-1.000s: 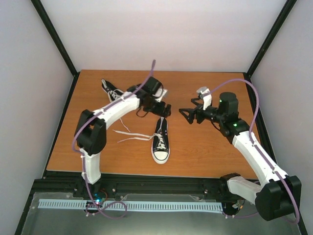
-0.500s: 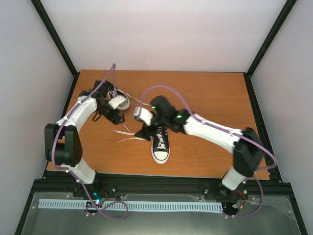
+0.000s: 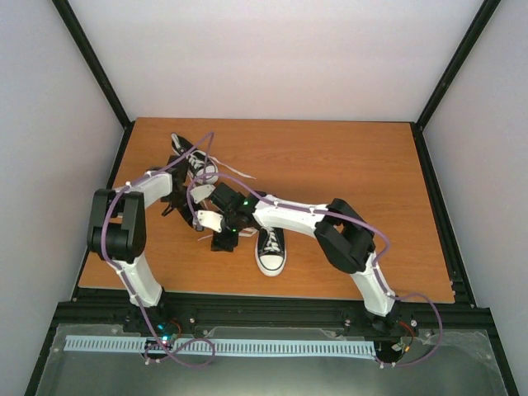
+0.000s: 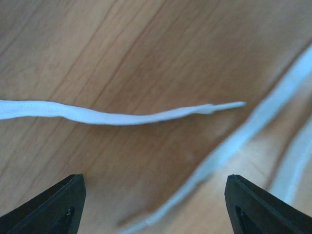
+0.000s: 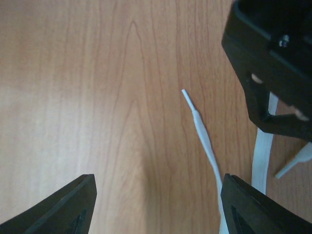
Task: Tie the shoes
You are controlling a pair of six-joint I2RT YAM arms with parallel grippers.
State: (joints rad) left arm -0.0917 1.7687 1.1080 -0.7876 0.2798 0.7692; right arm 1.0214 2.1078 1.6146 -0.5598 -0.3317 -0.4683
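In the top view, the far shoe [image 3: 191, 157] is partly covered by a purple cable [image 3: 208, 137], and the near shoe [image 3: 271, 252] is hidden at its heel by the right arm [image 3: 289, 216]. In the left wrist view, one lace [image 4: 97, 117] is cut off at the left edge and a second lace [image 4: 243, 135] is blurred.

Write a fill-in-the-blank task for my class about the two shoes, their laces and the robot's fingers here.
1. The near shoe and the far shoe are both mostly ____ in colour.
2. The lace below the left gripper is coloured ____.
3. The fingers of the right gripper, above a lace end, are not shut but ____.
Missing words: black; white; open.
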